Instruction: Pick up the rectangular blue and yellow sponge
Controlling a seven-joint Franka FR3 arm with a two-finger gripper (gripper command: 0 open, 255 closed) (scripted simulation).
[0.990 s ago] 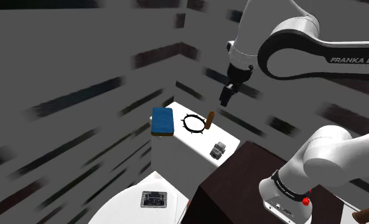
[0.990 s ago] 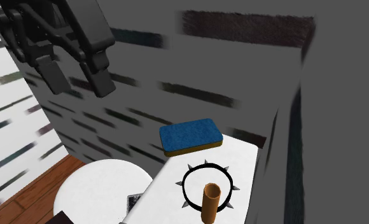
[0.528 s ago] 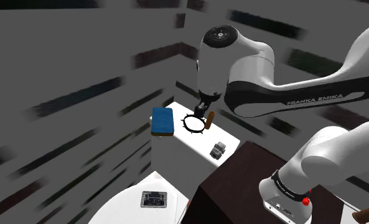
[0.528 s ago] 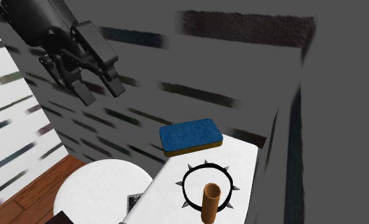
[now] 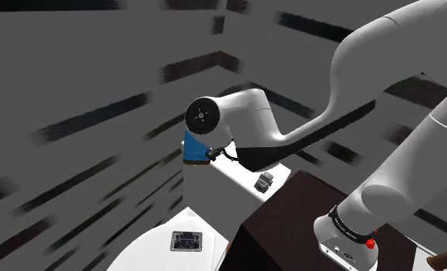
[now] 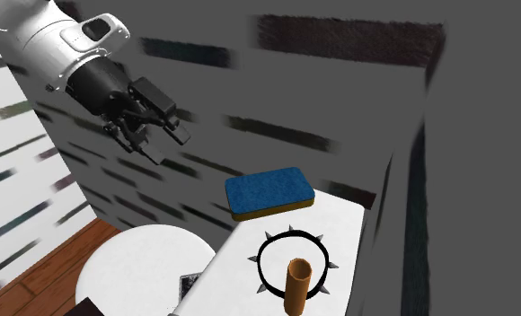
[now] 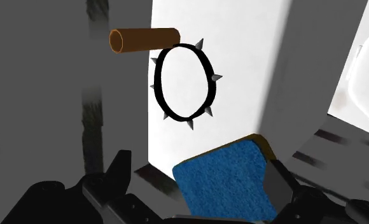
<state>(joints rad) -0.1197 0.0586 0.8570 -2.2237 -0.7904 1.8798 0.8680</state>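
Observation:
The rectangular sponge [image 6: 269, 192] has a blue top and a yellowish underside, and lies flat at the far end of a white top [image 6: 344, 224]. In the second exterior view my gripper [image 6: 164, 144] hangs above and to the left of it, apart from it, fingers spread. Seen from the wrist, the sponge [image 7: 224, 184] sits ahead of the open gripper [image 7: 199, 167], between the lines of the two fingers, untouched. In the shoulder view the arm covers only the top and right edges of the sponge [image 5: 191, 148], leaving most of its blue face in sight.
A black spiked ring [image 6: 293, 260] and an upright brown tube [image 6: 296, 285] stand on the white top near the sponge. A small grey object [image 5: 264, 180] sits nearer the stand. Below is a round white surface [image 5: 149, 250] with a small box [image 5: 185, 240]. Grey walls close in behind.
The arm has swung down and toward the shoulder view's left. The gripper has dropped from high above the ring and tube to just short of the sponge, staying open.

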